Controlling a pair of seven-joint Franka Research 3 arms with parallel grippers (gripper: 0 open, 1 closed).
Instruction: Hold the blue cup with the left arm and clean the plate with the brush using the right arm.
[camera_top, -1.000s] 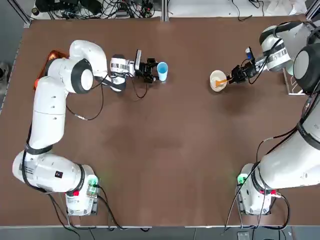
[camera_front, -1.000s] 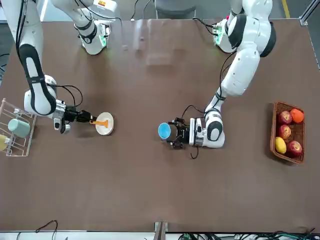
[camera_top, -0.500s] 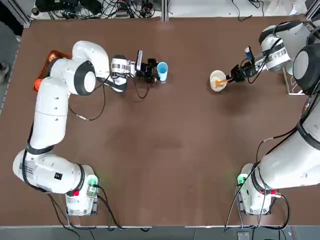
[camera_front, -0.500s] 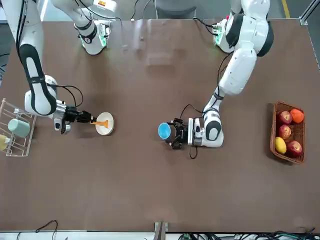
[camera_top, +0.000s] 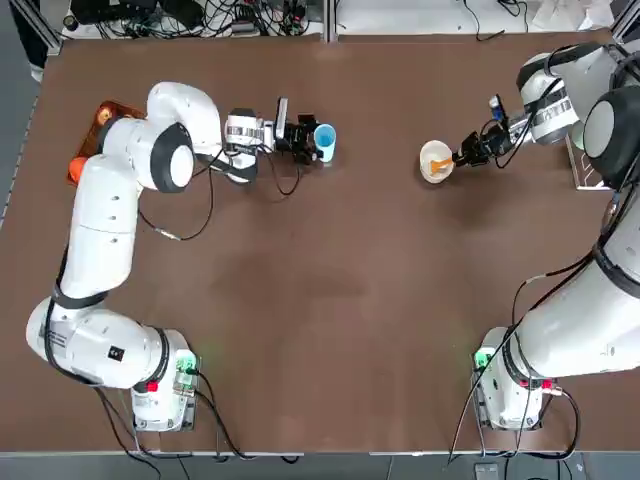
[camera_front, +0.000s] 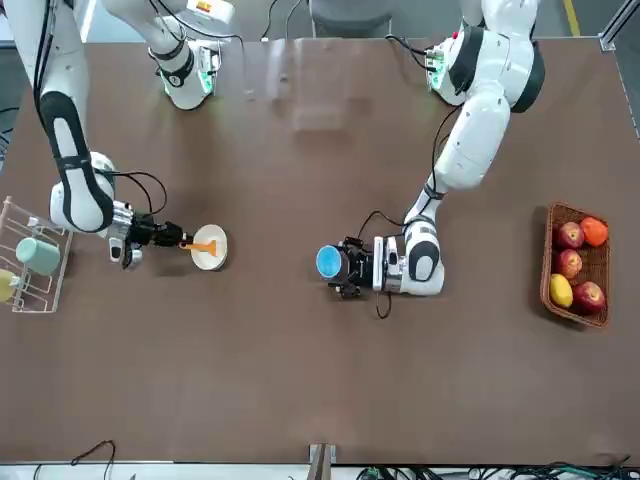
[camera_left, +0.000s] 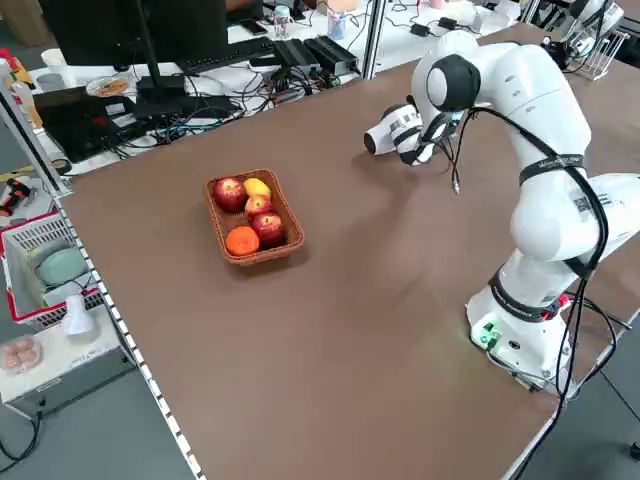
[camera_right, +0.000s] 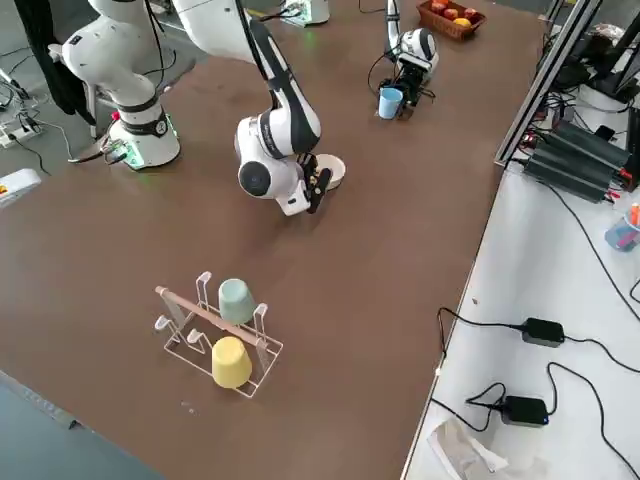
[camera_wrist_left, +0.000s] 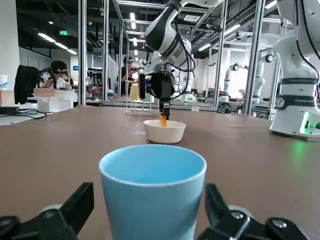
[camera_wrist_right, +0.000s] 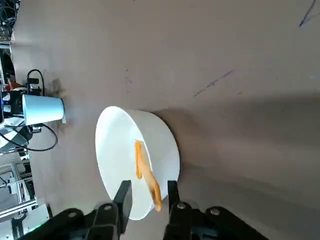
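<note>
Table (camera_top: 330, 300) unchanged; left end effector (camera_top: 307, 142) apparently nearer blue cup (camera_top: 324, 141).

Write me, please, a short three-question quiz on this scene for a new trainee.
1. True or false: the brush between the right hand's open fingers reaches into the plate.
2. The left hand's fingers are: A) clamped on the blue cup; B) either side of it with gaps showing; C) far from it.
3. Fill in: the fruit basket lies toward the robot's ____ side.

Key: 1 true; 2 B; 3 left.
</note>
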